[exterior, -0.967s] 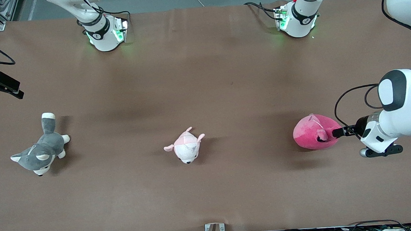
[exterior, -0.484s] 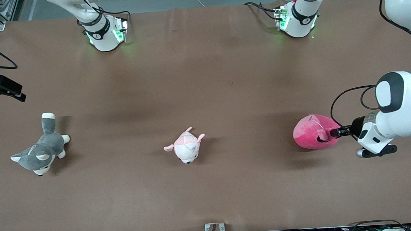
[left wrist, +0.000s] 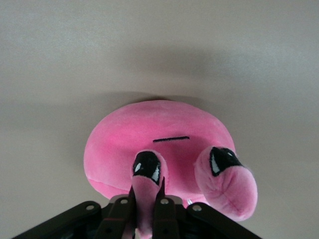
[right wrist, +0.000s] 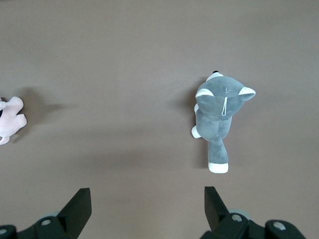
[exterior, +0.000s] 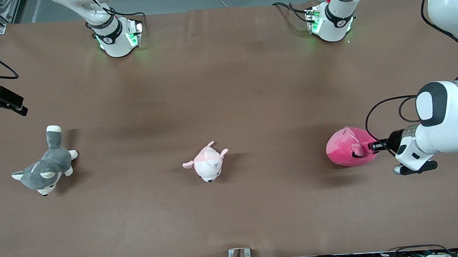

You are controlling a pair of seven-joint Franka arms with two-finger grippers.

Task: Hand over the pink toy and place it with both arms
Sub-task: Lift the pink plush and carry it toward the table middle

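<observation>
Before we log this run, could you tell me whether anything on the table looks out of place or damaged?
Nothing stands out. The pink toy, pale plush and grey husky lie intact. The left gripper pinches the pink toy's eye stalk; the right gripper waits open.

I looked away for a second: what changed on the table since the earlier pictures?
The left tool slid closer along the table and shut on a stalk of the pink toy, nudging it slightly. The right tool, open, shifted slightly above the table's right-arm end. The gray toy and pale toy stayed put.
</observation>
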